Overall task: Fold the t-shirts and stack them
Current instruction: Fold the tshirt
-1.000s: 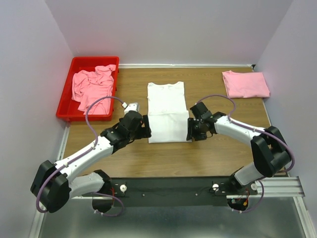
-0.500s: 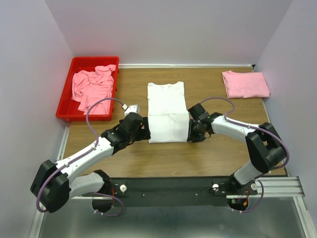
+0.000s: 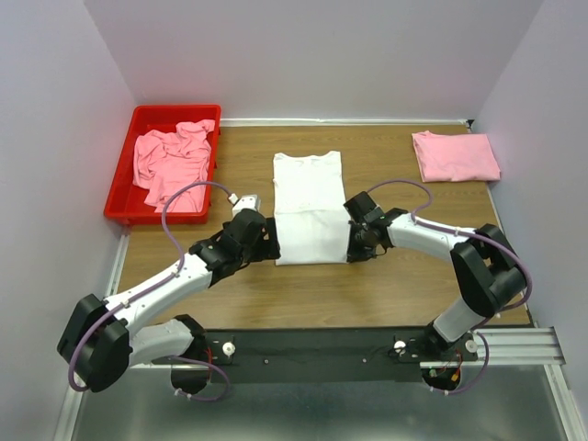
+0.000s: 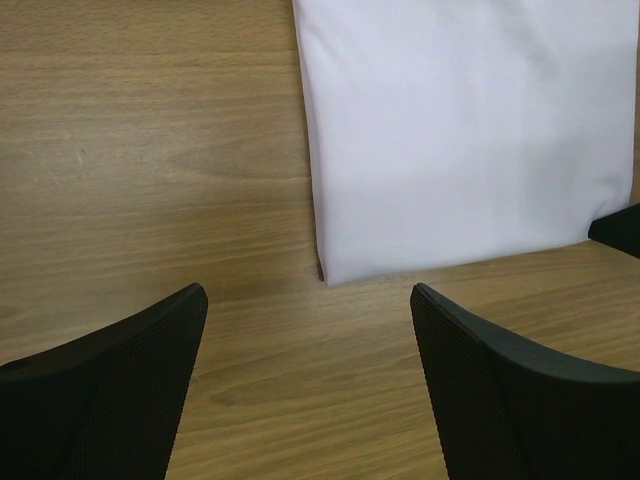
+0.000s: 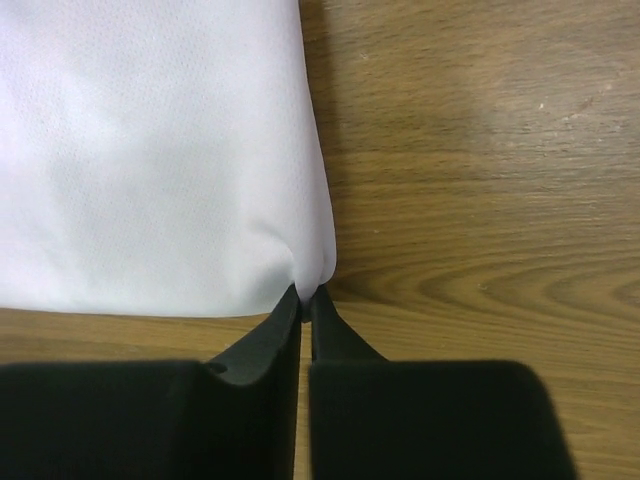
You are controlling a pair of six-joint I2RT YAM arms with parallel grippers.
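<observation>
A white t-shirt (image 3: 310, 207), partly folded into a long strip, lies flat mid-table. My left gripper (image 3: 268, 246) is open at its near left corner; in the left wrist view the shirt (image 4: 460, 140) lies just beyond my spread fingers (image 4: 120, 390), apart from them. My right gripper (image 3: 352, 241) is shut on the near right corner; in the right wrist view the pads (image 5: 285, 325) pinch the cloth (image 5: 150, 160). A folded pink t-shirt (image 3: 455, 155) lies at the far right. Crumpled pink shirts (image 3: 173, 161) fill the red bin (image 3: 124, 188).
The red bin stands at the far left of the wooden table (image 3: 395, 285). Purple walls close in the left, back and right sides. A metal rail (image 3: 514, 344) runs along the near edge by the arm bases.
My right gripper has moved left onto the shirt's near right corner and closed on it. My left gripper has crept slightly toward the near left corner, still open.
</observation>
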